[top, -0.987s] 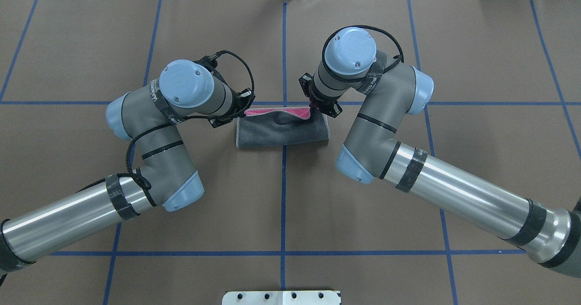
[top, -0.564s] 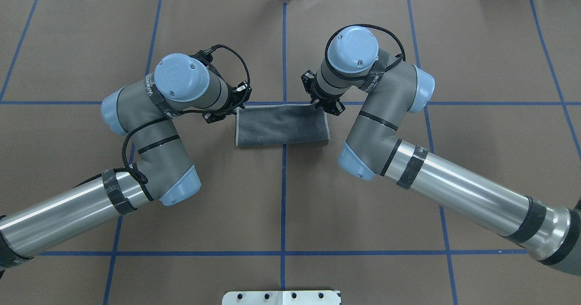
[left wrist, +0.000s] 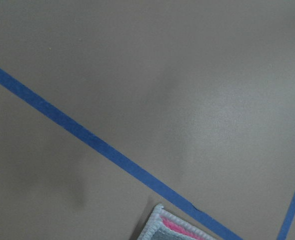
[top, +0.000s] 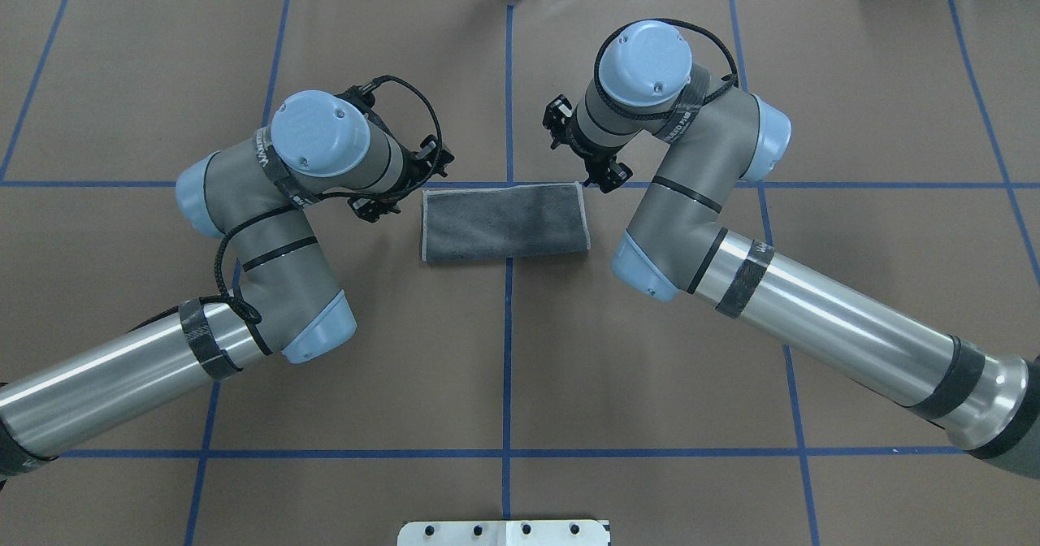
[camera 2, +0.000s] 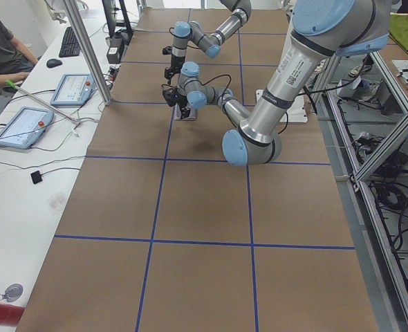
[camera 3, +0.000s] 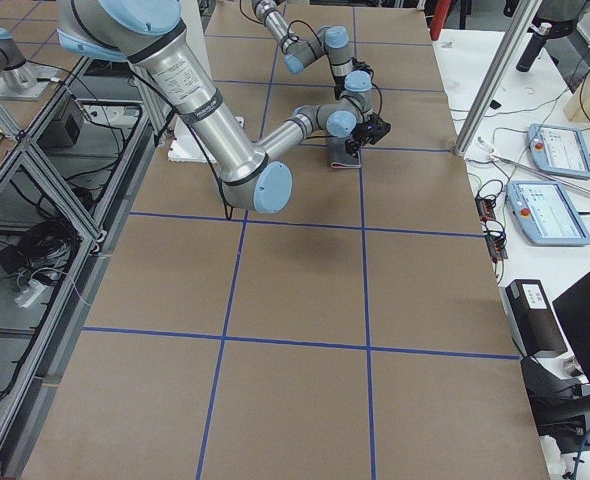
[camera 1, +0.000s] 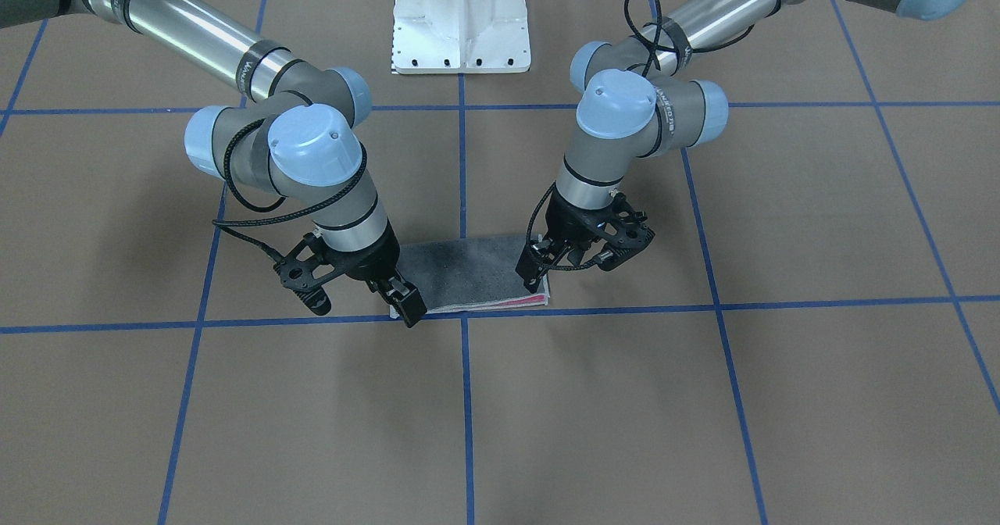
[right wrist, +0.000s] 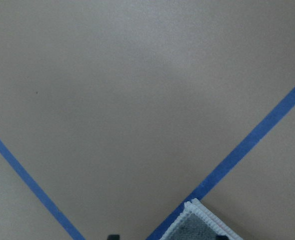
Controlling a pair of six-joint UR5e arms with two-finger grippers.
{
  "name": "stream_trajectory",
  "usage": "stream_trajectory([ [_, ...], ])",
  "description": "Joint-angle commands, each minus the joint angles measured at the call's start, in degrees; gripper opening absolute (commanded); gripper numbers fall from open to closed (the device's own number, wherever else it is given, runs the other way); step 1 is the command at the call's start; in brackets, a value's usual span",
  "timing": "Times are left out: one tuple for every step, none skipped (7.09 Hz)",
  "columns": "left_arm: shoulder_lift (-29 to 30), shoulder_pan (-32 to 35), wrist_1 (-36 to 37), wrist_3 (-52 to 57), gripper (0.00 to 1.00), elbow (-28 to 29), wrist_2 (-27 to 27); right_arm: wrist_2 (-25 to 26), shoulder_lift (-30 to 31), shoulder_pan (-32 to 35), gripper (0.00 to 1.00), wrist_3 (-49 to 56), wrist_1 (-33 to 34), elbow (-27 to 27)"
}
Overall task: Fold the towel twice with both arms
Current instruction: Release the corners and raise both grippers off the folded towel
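- The towel (top: 505,223) lies flat on the brown paper table (top: 731,351), grey face up. It is a long rectangle sitting just at 6 o'clock of the central crossing of the blue tape lines (top: 812,184).
- In the front-facing view a thin strip of its pink face (camera 1: 512,303) peeks from between the stacked edges on the operators' side. So the halves already lie one on the other, with the crease on the robot's side.
- Seen from overhead, the left gripper (camera 1: 537,281) hangs just off the towel's 10 o'clock corner. Its fingers look spread and there is nothing between them.
- The right gripper (camera 1: 402,302) hangs off the 2 o'clock corner. It looks parted too, and no cloth is in it.
- Each wrist camera shows only a stitched towel corner at the bottom of its picture, apart from the fingers.
- Step in hand, as I judge it: the first fold is finished and let go, so about half the task is done. Both arms stand between folds.
- The next move probably calls for the right arm alone to take the short end on its side. The pinch needs to catch both layers together, then carry that end across towards 9 o'clock onto the opposite short end.
- Risk: a shallow pinch may lift the top layer alone and open the first fold.
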State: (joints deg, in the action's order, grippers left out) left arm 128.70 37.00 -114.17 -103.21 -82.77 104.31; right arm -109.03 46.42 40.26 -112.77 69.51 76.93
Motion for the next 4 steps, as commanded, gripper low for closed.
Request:
stream_trajectory([
  [-0.11,2.10,0.35,0.02,1.00,-1.77,4.41,0.05,6.18,-2.53,1.00,-0.78,-3.65,5.65],
  [-0.12,2.11,0.44,0.02,1.00,-1.96,4.41,0.40,7.97,-3.94,1.00,-2.26,-5.15,6.81],
  [-0.12,2.11,0.44,0.02,1.00,-1.96,4.41,0.49,8.16,-4.91,0.97,-6.02,-5.17,6.48],
  [-0.12,2.02,0.44,-0.06,1.00,-1.96,4.41,0.40,8.25,-5.71,0.92,-7.01,-5.17,6.39],
])
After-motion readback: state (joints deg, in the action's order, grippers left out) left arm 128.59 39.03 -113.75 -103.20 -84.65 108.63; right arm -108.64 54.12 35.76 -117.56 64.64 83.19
